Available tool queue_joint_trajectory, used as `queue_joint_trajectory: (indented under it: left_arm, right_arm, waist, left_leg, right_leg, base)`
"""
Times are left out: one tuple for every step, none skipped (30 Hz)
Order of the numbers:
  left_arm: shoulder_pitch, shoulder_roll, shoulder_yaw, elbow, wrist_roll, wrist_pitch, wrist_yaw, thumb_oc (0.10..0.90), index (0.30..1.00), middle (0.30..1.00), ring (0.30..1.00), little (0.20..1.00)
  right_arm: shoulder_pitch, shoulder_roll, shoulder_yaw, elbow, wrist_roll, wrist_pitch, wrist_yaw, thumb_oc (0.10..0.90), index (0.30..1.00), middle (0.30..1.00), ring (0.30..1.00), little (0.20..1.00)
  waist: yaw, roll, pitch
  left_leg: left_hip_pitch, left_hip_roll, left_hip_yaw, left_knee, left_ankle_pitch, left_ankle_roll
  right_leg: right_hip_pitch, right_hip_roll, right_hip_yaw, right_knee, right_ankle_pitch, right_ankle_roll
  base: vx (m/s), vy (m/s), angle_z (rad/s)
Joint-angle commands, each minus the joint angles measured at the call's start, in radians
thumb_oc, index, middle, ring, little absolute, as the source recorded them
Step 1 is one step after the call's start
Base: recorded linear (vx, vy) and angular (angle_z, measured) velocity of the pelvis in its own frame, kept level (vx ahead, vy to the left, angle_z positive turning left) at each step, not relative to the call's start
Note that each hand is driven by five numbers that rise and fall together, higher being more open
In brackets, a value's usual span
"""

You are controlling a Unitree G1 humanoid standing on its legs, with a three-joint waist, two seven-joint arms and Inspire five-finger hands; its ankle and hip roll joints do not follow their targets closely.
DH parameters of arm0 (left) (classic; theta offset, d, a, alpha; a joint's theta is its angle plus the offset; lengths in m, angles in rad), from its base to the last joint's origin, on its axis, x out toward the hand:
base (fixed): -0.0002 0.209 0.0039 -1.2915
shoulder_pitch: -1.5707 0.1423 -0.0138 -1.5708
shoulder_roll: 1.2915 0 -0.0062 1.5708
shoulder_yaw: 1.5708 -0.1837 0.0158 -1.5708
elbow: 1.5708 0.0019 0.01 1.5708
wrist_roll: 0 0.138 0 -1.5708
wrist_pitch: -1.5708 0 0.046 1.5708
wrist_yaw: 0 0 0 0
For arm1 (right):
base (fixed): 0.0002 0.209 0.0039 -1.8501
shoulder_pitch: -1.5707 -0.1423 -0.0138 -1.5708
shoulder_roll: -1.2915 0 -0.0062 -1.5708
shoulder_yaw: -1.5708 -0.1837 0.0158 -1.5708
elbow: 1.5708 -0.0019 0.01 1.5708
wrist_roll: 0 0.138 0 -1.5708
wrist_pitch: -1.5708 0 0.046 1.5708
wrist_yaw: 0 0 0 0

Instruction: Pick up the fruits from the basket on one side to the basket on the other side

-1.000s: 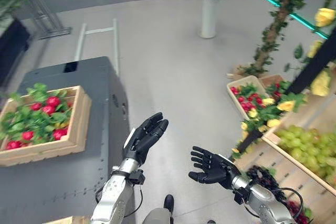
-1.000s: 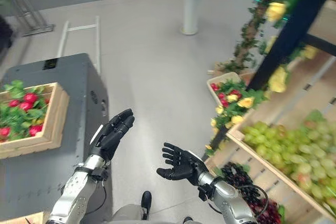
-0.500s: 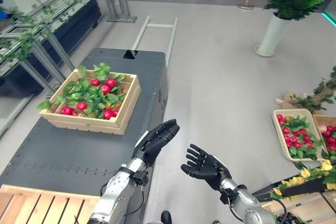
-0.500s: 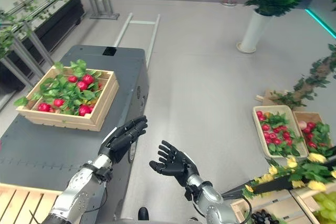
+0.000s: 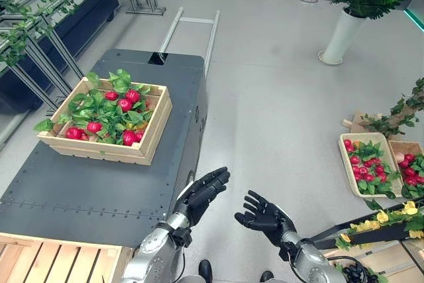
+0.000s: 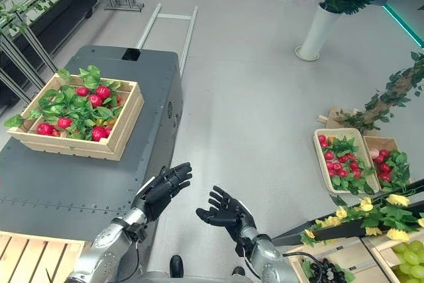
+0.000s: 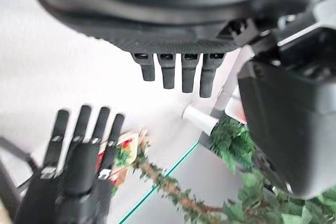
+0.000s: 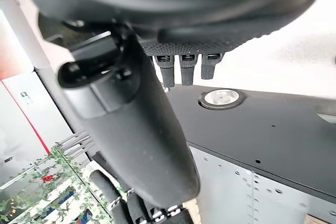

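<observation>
A pale grey floor [image 5: 265, 97] spreads out in front of me, and a dark grey metal table [image 5: 99, 183] stands on my left. On that table sits a wooden crate [image 5: 106, 120] full of red fruits [image 5: 126, 104] tucked among green leaves, well beyond my reach right now. At the near left corner, a second slatted wooden crate [image 5: 53, 266] lies at the table's near end, and I can see no fruit in the part that shows. My left hand [image 5: 202, 193] hangs in the air just off the table's right edge, fingers straight and held together, holding nothing. My right hand [image 5: 265, 215] floats near it over the floor, palm facing inward, fingers spread apart, also holding nothing. The two hands are close but not touching. Far to my right, on the floor, a shallow tray [image 5: 366, 167] carries more red fruits with leaves, and a second box [image 5: 411, 167] of the same sits just beside it. Yellow flowers [image 5: 384, 220] on a dark rail cross the lower right. Further back stands a tall white pot [image 5: 339, 34] with a green plant.
</observation>
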Motion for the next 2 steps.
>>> queue_joint_trajectory:
  left_arm:
    - [-0.108, -0.049, -0.016, -0.029, 0.017, -0.103, -0.006, 0.800, 0.900, 0.900, 0.900, 0.900]
    - [-0.108, -0.046, -0.019, -0.024, 0.036, -0.101, -0.002, 0.800, 0.900, 0.900, 0.900, 0.900]
  right_arm:
    - [-0.067, 0.012, 0.042, -0.073, 0.026, -0.101, -0.018, 0.800, 0.900, 0.900, 0.900, 0.900]
    - [-0.066, 0.010, 0.043, -0.072, 0.030, -0.096, -0.022, 0.800, 0.900, 0.900, 0.900, 0.900]
  waist:
    - [0.008, 0.032, -0.050]
    - [0.007, 0.032, -0.050]
  left_leg:
    - [0.051, 0.040, -0.003, 0.006, -0.068, -0.074]
    - [0.053, 0.041, -0.003, 0.004, -0.068, -0.074]
  right_leg:
    - [-0.038, 0.010, 0.012, 0.026, 0.063, -0.004]
    - [-0.036, 0.012, 0.015, 0.022, 0.063, -0.005]
  base:
    - [0.00, 0.000, 0.00]
    - [0.00, 0.000, 0.00]
